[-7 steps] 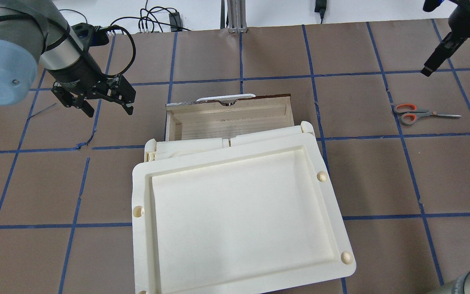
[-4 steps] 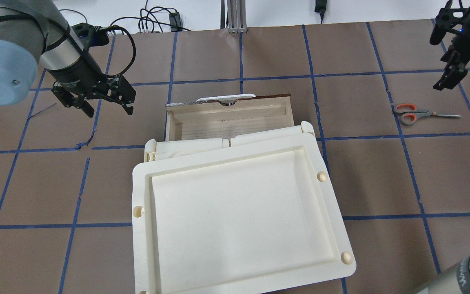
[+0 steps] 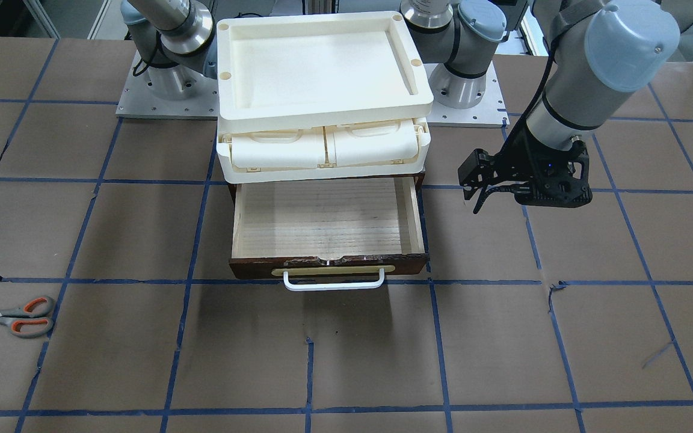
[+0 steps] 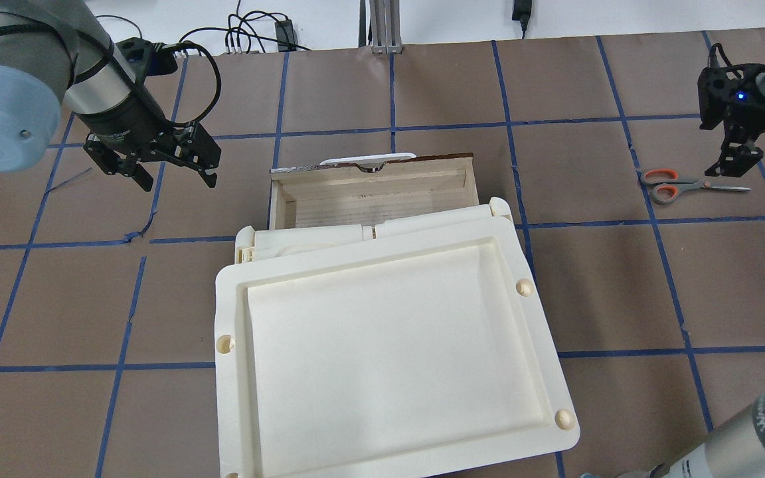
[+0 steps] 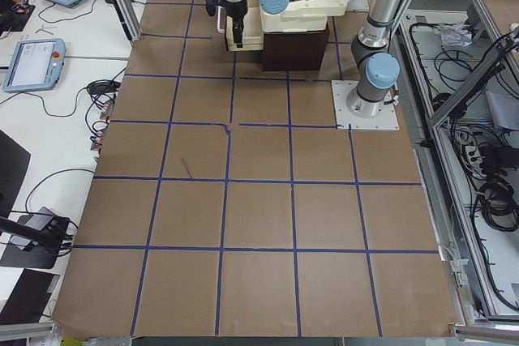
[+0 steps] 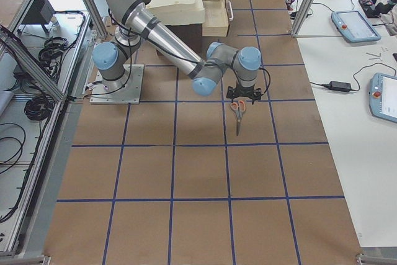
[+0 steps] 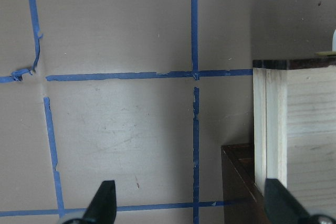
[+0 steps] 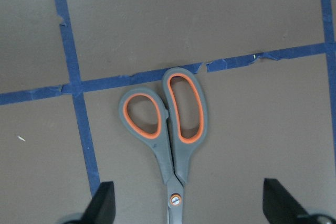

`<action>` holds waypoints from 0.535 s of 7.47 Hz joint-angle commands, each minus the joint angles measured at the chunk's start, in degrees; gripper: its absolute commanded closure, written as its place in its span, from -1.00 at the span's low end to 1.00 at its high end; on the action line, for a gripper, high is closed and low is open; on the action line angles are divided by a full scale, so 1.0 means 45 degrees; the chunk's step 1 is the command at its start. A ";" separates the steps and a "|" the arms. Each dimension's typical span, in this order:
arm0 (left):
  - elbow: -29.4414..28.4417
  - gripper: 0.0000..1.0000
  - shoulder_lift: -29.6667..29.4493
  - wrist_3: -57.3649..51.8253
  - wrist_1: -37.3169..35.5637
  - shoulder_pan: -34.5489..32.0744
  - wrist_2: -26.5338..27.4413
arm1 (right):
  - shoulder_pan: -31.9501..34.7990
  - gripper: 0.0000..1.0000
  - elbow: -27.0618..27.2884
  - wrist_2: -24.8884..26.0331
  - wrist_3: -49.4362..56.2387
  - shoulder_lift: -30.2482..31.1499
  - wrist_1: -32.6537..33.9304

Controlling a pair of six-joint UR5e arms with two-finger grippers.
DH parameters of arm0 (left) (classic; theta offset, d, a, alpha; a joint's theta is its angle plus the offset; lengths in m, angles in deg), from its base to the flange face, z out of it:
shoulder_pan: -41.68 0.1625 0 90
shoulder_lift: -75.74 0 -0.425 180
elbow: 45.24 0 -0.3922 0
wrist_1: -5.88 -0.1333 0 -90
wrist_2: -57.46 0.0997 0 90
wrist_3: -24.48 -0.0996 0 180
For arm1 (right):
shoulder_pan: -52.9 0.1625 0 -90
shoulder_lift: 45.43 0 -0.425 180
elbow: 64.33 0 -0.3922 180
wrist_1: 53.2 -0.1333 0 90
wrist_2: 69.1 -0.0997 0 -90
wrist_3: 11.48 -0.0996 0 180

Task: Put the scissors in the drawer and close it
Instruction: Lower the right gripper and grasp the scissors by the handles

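The right gripper [image 8: 190, 204] is spread wide and holds and touches nothing. Within the last second it has mainly come down, turning as it went, and now hangs over the scissors [image 8: 173, 129], apparently near the pivot, so the pick approach is underway. The scissors lie flat, well apart from the open, empty drawer [image 3: 325, 218]. The left gripper [image 4: 178, 180], also spread, waits unmoved beside the drawer.
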 commanded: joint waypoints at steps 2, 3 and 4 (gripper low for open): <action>0.0000 -1.00 0.0001 -0.0002 0.0000 0.0000 0.0001 | -0.0195 -1.00 0.0032 -0.0006 0.0400 -0.1244 0.0993; 0.0000 -1.00 0.0001 -0.0002 0.0000 0.0000 0.0001 | -0.0195 -1.00 0.0051 0.0074 0.0381 -0.1323 0.0994; 0.0000 -1.00 0.0040 -0.0002 0.0000 0.0000 0.0001 | -0.0195 -0.98 0.0167 0.0055 0.0380 -0.1285 0.0956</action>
